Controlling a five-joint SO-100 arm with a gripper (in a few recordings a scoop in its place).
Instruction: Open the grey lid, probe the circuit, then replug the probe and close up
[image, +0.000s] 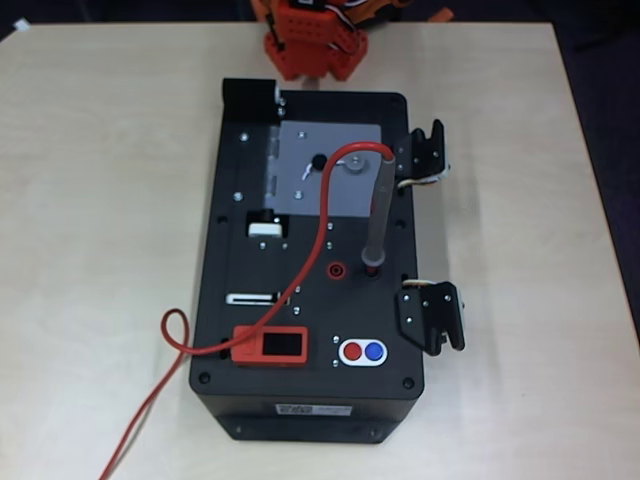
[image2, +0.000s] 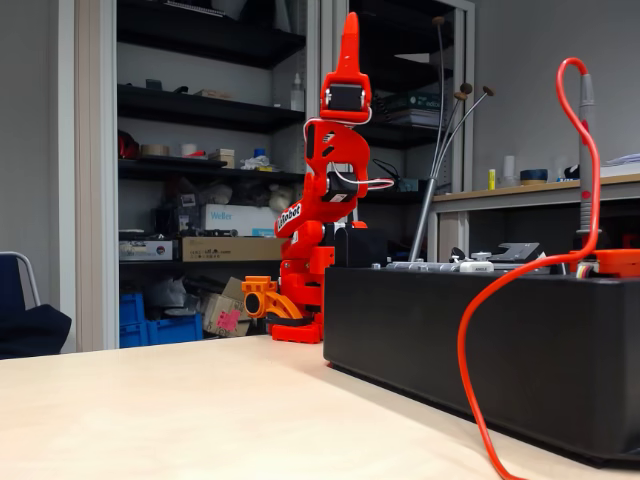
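Overhead lid: the grey lid (image: 335, 170) lies flat at the box's (image: 300, 400) 12 o'clock end.
Overhead probe: the probe (image: 379, 215) stands plugged in at the lid's 4 o'clock, its red cable (image: 160, 385) trailing onto the surface (image: 90, 200).
Fixed arm: the arm (image2: 320, 220) is folded upright, jaws (image2: 350, 40) pointing to 12 o'clock, empty and closed.

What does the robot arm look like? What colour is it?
The robot arm is bright orange-red plastic, built from chunky blocks. Its gripper ends in a long pointed finger. A black motor block sits just below that, and thin white and dark wires loop along the side. White lettering is printed on one lower part. An orange round piece sticks out near its base.
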